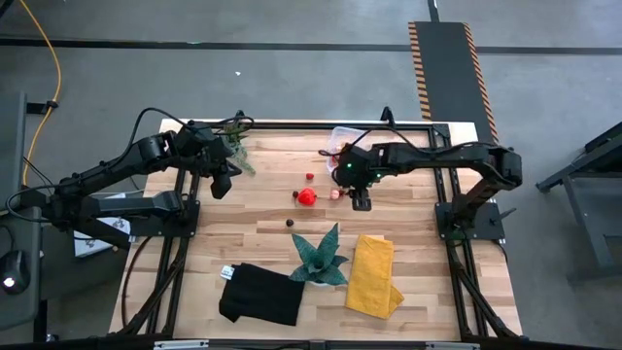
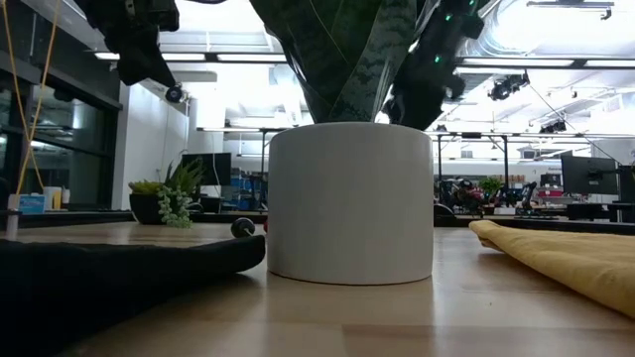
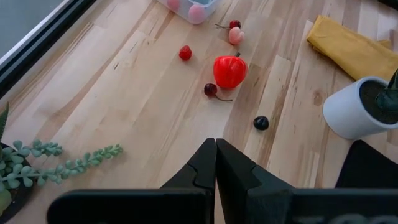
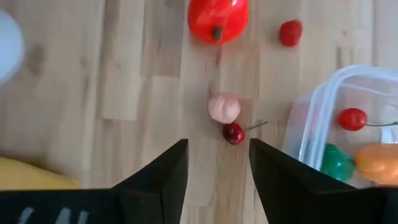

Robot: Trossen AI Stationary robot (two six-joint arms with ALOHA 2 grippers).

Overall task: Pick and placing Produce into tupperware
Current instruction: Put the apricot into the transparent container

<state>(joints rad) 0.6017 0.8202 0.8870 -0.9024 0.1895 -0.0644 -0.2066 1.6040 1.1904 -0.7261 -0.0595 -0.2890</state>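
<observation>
Wood table point(image 1: 243, 248): pale planks, holding everything below.
Left gripper point(image 1: 222, 183): near the table's 10 o'clock corner, above the wood; fingers point(image 3: 205, 168) pressed together, holding nothing.
Potted plant point(image 1: 236, 146): at 11 o'clock, just beside the left gripper.
Black cloth point(image 1: 260, 295): at 7 o'clock.
Dark berry point(image 1: 290, 223): centre, alone.
Red pepper point(image 1: 307, 196): centre, biggest loose piece; small red berry point(image 1: 310, 177) at its 12 o'clock.
Teal plant point(image 1: 321, 256): white pot, at 6 o'clock.
Pink piece point(image 4: 224, 108): at the pepper's 3 o'clock, touching a cherry point(image 4: 234, 133).
Tub point(image 1: 342, 142): at 12 o'clock, clear, already holding some produce.
Right gripper point(image 1: 361, 201): above the pink piece and cherry; fingers spread, empty.
Yellow cloth point(image 1: 373, 275): at 5 o'clock.
</observation>
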